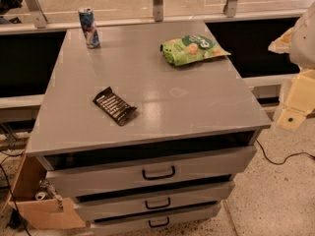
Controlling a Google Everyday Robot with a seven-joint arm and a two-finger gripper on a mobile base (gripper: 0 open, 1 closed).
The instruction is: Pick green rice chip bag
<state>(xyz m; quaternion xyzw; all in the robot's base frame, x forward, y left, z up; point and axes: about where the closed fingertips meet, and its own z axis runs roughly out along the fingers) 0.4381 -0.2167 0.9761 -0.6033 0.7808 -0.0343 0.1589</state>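
Observation:
The green rice chip bag (193,49) lies flat on the grey cabinet top (162,97), towards its back right corner. It is bright green with pictures of round tan chips. My gripper (294,107) shows as a cream-white part of the arm at the right edge of the view. It hangs beside the cabinet's right side, well to the right of the bag and nearer than it. It holds nothing that I can see.
A blue-white can (89,27) stands upright at the back left of the top. A dark brown striped wrapper (114,105) lies front left of centre. Three drawers (157,171) with dark handles sit below. A railing and glass run behind. A black cable (285,159) lies on the floor at right.

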